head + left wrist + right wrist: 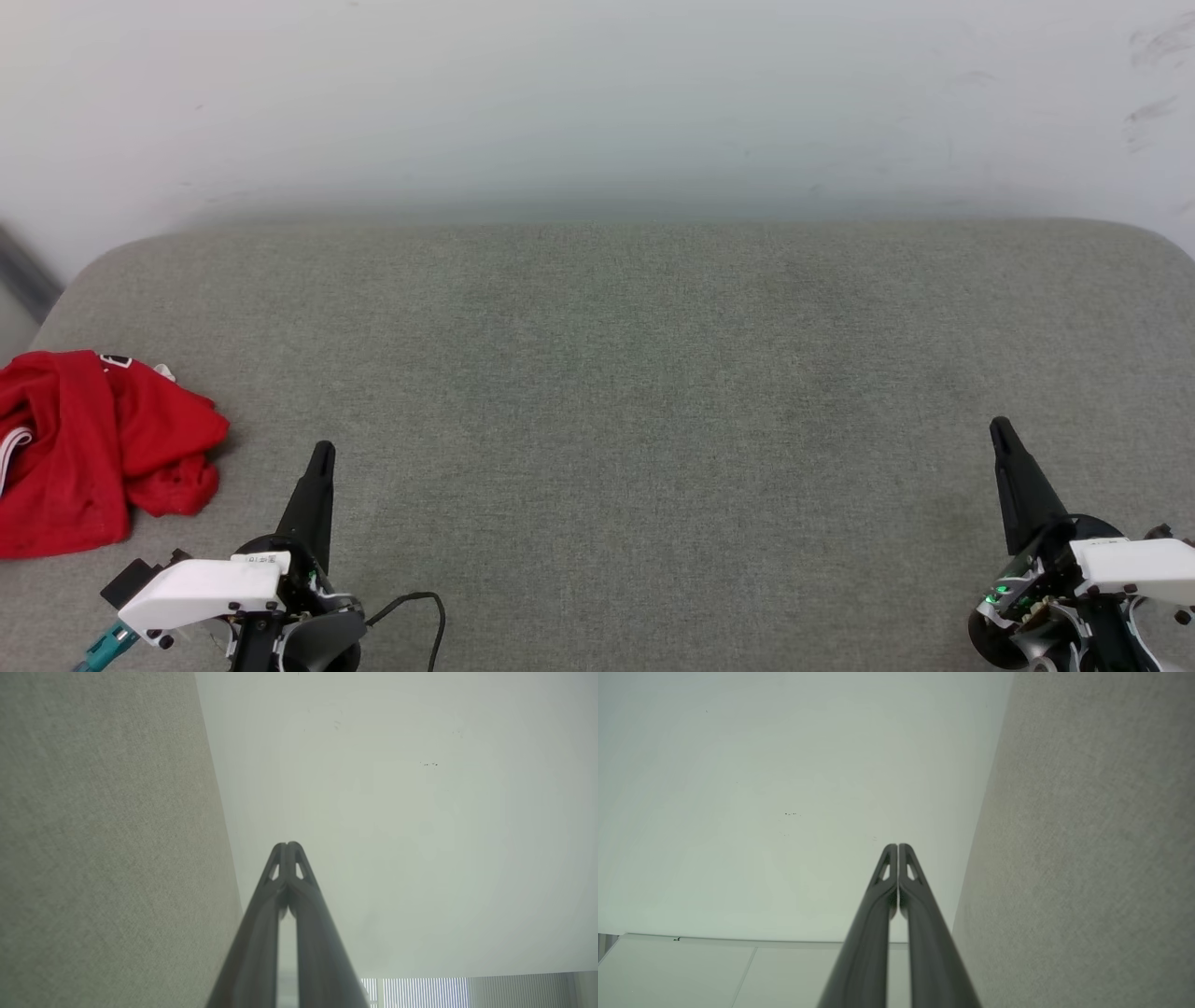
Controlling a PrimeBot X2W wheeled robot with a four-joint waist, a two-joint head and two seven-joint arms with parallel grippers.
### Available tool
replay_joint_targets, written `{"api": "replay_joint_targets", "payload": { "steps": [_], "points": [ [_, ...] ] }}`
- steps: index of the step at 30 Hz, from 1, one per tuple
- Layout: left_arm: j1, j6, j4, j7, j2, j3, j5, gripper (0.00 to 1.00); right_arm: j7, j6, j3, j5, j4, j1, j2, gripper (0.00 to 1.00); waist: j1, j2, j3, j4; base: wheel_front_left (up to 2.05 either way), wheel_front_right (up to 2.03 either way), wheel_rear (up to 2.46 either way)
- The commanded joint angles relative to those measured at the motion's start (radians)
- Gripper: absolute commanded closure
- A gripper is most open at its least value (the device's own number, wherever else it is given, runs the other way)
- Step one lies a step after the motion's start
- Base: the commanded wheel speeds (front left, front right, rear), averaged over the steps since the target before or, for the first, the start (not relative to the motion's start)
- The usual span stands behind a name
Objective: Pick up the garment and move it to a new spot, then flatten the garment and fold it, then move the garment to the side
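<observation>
The garment (93, 448) lies crumpled in a red heap at the left edge of the grey fabric surface (616, 392), with a bit of white striped trim at its left side. My left gripper (323, 452) is shut and empty at the lower left, a short way right of the heap and not touching it. At the lower right, far from the garment, my right gripper (1000, 428) is shut and empty. In the left wrist view my left gripper (288, 845) has its tips pressed together. My right gripper (897, 847) looks the same in the right wrist view.
A pale wall (597, 103) rises behind the grey surface. The surface's rounded back corners sit at far left and far right. A black cable (425, 602) loops beside my left wrist.
</observation>
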Motion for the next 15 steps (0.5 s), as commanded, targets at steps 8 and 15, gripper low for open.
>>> {"api": "replay_joint_targets", "payload": {
  "steps": [8,15],
  "points": [
    [-0.008,-0.003,0.000,0.001,-0.001,0.001,0.001,1.00,-0.001,0.000,0.000,-0.004,0.001,-0.014,0.004,1.00,0.0000,0.0000,0.000,0.000,0.00,0.00,0.00],
    [-0.008,-0.003,0.000,0.001,-0.001,0.001,0.001,1.00,-0.001,0.000,0.000,-0.004,0.001,-0.014,0.004,1.00,0.0000,0.0000,0.000,0.000,0.00,0.00,0.00]
  ]
}}
